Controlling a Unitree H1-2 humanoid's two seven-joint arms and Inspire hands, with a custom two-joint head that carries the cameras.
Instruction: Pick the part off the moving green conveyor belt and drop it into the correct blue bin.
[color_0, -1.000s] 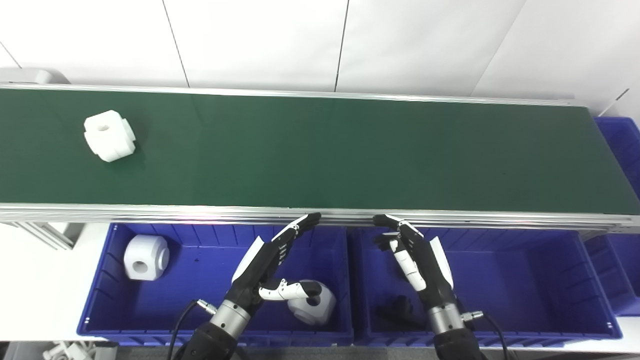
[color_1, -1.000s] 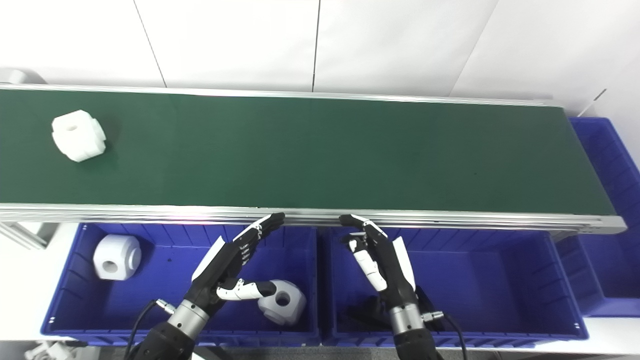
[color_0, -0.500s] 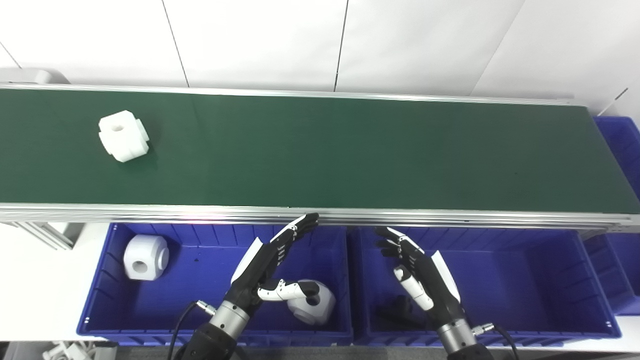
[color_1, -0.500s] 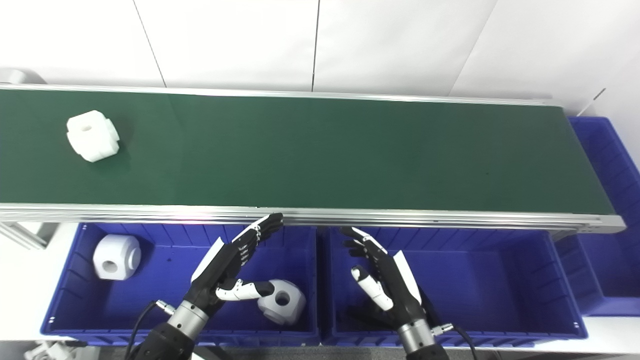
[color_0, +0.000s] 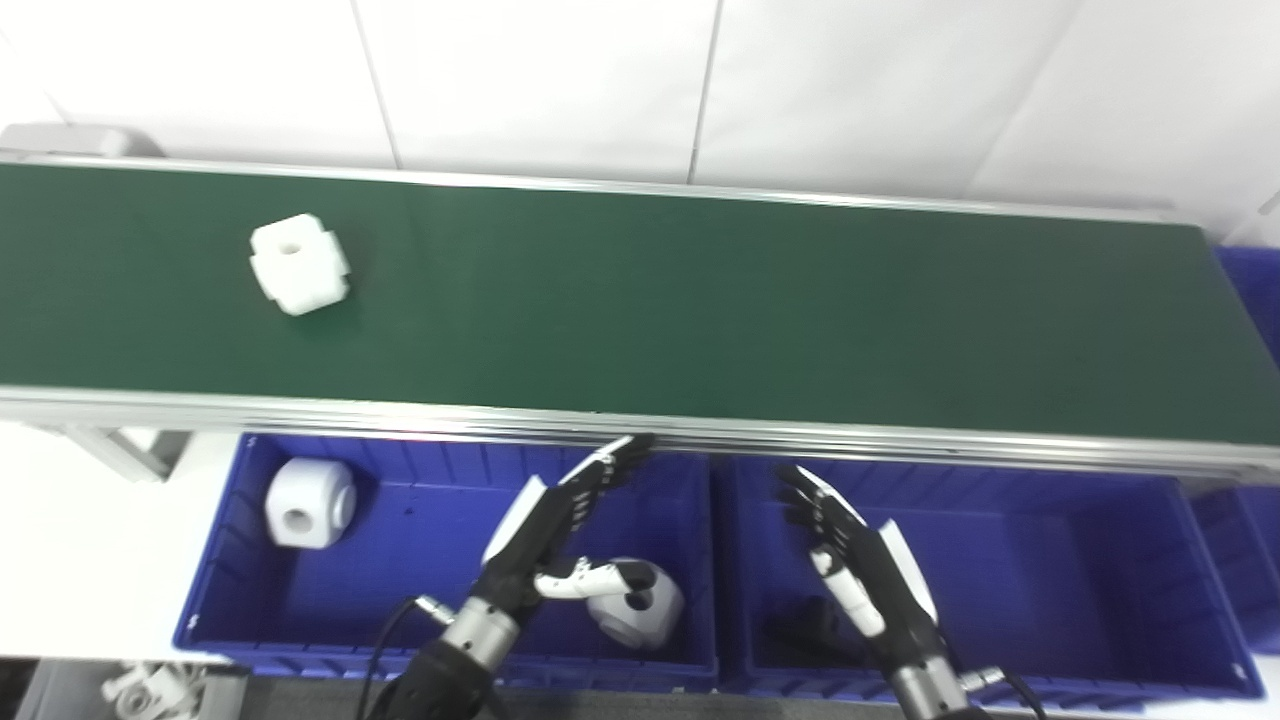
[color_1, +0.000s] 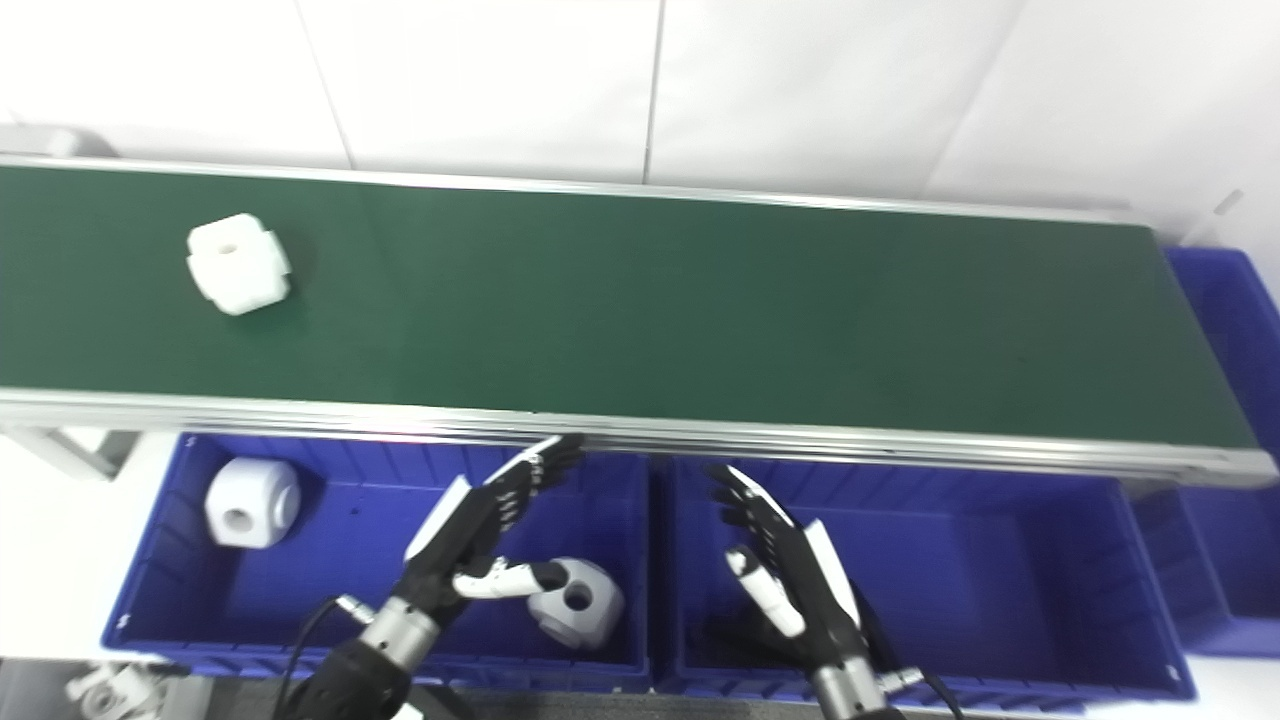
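Observation:
A white blocky part (color_0: 298, 264) with a hole on top lies on the green conveyor belt (color_0: 700, 300) at the far left. My left hand (color_0: 555, 525) is open and empty, held flat over the left blue bin (color_0: 215, 590), fingertips near the belt's front rail. My right hand (color_0: 860, 570) is open and empty over the right blue bin (color_0: 1100, 570). Both hands are well to the right of the part.
Two white parts (color_0: 308, 502) (color_0: 635, 615) lie in the left bin. A dark part (color_0: 805, 630) lies in the right bin, partly hidden by my right hand. Another blue bin (color_1: 1225, 310) stands past the belt's right end. A white wall runs behind the belt.
The white part has ridden rightward on the belt. My right hand has drawn back from the belt rail, lower over its bin. The camera has shifted a little.

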